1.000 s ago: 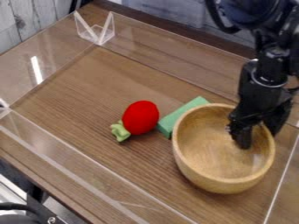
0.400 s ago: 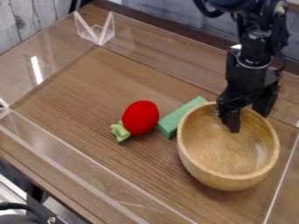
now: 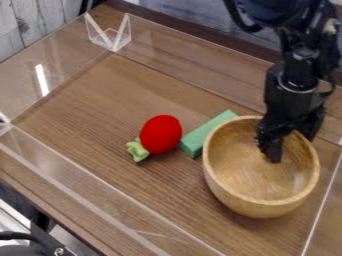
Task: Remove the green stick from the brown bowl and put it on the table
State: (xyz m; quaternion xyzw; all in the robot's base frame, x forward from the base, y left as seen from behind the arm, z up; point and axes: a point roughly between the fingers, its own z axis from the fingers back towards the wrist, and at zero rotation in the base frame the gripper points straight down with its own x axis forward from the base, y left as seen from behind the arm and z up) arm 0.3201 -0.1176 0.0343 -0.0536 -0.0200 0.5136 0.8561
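The green stick [image 3: 209, 133] lies flat on the table [image 3: 94, 105], outside the brown bowl [image 3: 251, 204] and right against its left outer rim. I cannot tell whether the two touch. My gripper [image 3: 285, 148] points down over the far side of the bowl. Its dark fingers are spread open, their tips dip just below the rim, and the bowl's far rim is between them. The inside of the bowl that I can see holds nothing.
A red round toy [image 3: 160, 132] with a pale green stub lies just left of the green stick. Low clear acrylic walls [image 3: 60, 165] edge the tabletop, and a clear folded stand [image 3: 110, 32] sits at the back left.
The gripper lifted a little above the bowl's far rim and has come back down to about where it was, still open. The green stick and the red toy have not moved.
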